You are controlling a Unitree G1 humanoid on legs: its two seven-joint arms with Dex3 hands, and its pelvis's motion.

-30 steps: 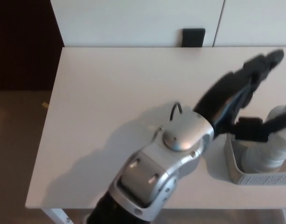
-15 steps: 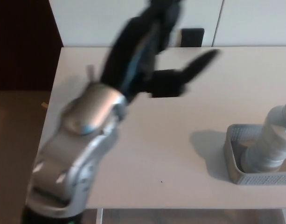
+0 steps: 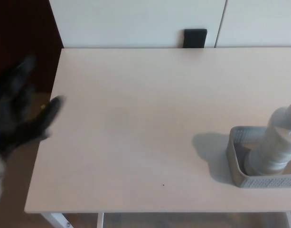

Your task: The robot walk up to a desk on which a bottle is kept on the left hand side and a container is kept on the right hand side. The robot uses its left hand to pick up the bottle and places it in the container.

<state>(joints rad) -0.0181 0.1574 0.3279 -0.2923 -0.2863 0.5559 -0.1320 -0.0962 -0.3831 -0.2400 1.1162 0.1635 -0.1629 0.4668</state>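
Standing upright in grey container (image 3: 236, 164): clear ribbed bottle (image 3: 274, 149), leaning slightly.

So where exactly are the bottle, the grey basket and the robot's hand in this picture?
bottle (image 3: 274, 151): head view, on its ribbed body, standing in the basket.
grey basket (image 3: 234, 164): head view, on its left wall.
left hand (image 3: 17, 118): head view, on the blurred black palm, fingers spread, holding nothing.

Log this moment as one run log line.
bottle: standing in container | left robot hand: open, empty, off desk left edge | right hand: unseen
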